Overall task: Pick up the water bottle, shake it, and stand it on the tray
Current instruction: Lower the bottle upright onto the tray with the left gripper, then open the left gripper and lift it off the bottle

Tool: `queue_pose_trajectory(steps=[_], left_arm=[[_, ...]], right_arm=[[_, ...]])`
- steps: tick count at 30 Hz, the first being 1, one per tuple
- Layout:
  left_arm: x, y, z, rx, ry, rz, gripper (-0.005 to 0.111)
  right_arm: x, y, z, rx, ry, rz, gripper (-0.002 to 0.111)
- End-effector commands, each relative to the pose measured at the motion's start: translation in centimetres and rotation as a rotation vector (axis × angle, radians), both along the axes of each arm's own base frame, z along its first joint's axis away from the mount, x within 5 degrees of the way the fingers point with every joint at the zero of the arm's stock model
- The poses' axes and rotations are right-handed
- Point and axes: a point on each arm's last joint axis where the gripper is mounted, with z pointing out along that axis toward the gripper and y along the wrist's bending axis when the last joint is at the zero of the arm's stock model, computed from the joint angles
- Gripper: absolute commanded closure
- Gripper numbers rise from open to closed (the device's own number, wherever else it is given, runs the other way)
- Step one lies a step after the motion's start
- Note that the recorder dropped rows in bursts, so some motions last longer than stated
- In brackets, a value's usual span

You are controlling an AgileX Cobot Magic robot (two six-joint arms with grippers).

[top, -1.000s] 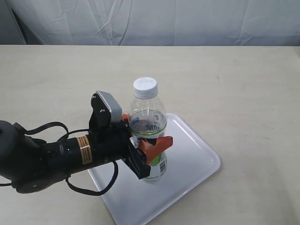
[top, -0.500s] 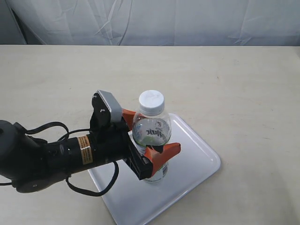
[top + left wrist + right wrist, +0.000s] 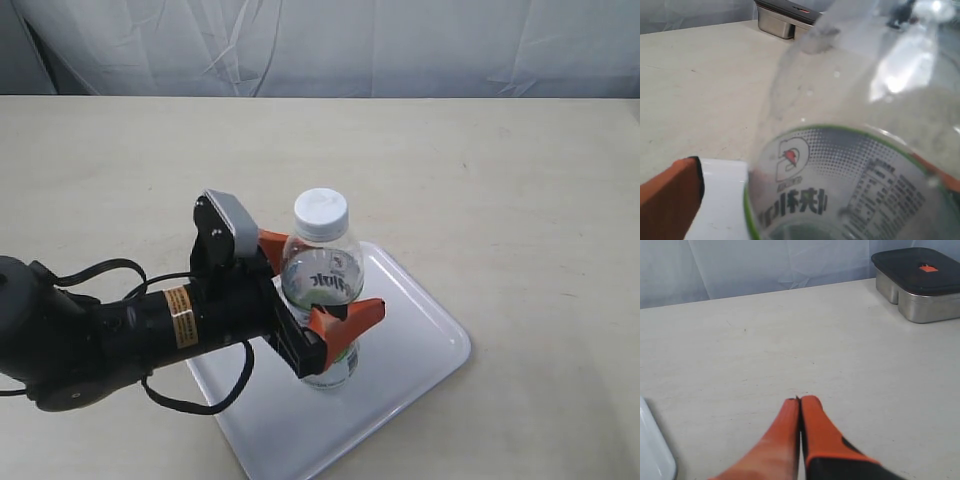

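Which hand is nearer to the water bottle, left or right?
Left. The left hand is open around the water bottle, a finger on each side. The right hand is shut over the table, outside the exterior view.

Nothing reads clearly: water bottle (image 3: 840, 190) label shows dark characters (seen inverted), fine print blurred
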Motion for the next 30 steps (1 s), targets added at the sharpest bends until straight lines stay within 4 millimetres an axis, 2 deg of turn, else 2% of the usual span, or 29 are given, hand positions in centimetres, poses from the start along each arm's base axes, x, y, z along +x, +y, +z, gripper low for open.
queue_pose_trajectory(steps=[1,11,18,30], left_arm=[[0.3,0.1,0.9,-0.032,-0.015,0.029,0.001],[0.0,0.0,1.9,-0.050,-0.049,0.004,0.001],[0.0,0.1,3.8,-0.090,-0.098,0.007,0.001],[-0.2,0.4,5.8,-0.133,-0.152,0.021,0.001]], right_arm=[[0.0,0.0,0.1,0.000,-0.016,-0.004,0.106],[0.0,0.0,0.1,0.000,-0.018,-0.004,0.106],[0.0,0.0,0.1,0.000,-0.018,-0.004,0.106],[0.0,0.0,0.1,0.002,-0.015,-0.004,0.106]])
